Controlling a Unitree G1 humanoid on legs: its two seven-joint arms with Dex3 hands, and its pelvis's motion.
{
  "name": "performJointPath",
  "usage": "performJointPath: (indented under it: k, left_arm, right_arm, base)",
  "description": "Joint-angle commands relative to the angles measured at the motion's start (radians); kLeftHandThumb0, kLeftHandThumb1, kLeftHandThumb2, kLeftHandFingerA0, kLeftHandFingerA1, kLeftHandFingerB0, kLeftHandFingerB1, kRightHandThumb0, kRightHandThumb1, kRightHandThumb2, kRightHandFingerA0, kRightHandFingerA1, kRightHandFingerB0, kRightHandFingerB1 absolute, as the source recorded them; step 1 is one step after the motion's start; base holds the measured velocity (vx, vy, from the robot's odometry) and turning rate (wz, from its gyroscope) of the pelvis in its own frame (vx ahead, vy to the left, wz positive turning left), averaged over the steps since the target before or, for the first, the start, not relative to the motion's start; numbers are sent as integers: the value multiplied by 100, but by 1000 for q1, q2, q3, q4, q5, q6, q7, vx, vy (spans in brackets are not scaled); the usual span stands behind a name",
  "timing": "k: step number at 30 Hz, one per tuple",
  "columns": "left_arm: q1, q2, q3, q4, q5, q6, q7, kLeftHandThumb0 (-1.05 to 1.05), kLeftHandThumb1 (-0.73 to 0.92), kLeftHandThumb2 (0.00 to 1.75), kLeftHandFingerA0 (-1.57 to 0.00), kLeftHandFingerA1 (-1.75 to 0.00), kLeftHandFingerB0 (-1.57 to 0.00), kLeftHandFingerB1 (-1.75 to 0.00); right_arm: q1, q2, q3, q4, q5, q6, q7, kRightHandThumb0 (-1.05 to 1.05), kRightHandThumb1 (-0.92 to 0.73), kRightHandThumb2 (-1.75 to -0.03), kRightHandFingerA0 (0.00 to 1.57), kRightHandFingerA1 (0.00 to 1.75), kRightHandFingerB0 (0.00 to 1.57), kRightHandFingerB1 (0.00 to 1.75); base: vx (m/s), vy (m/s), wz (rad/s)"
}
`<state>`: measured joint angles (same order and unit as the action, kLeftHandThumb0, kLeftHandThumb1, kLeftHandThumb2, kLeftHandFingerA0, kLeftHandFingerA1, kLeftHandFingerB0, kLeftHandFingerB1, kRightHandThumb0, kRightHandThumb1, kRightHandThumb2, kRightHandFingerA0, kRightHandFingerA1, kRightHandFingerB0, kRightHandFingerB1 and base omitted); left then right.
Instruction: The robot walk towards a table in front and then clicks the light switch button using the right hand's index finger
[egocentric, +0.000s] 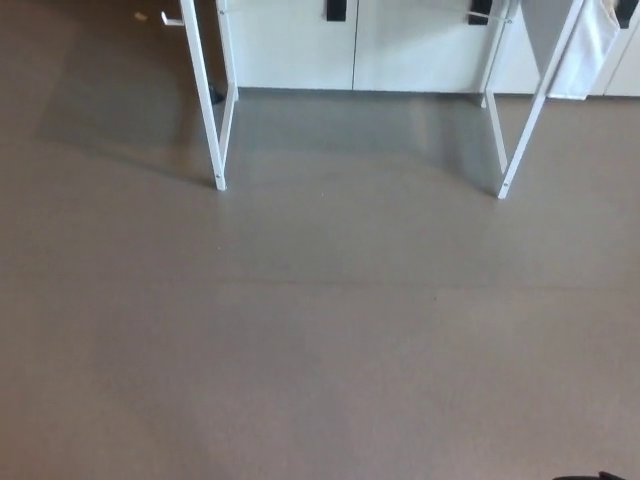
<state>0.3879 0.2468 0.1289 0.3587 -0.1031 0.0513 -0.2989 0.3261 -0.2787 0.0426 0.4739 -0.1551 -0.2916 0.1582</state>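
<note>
Hand state can't be told, neither clearly in view; white table legs (215, 120) far ahead, approach likely unfinished.

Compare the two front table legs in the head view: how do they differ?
The left front leg meets the floor higher in the picture; the right front leg ends lower. The left front leg leans top-left, the right front leg top-right. A white cloth hangs beside the right one, none by the left. Both are thin, white and paired with a rear leg.
</note>
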Motion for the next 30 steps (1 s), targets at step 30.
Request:
performJointPath:
  k: [30]
  left_arm:
    - [11, 17, 14, -4, 8, -56, -1, -10, 60, 57, -54, -44, -50, -41]
  right_arm:
    - [13, -17, 31, 7, -40, -25, -40, -26, -62, -58, 68, 59, 39, 43]
  base:
    - [288, 14, 0]
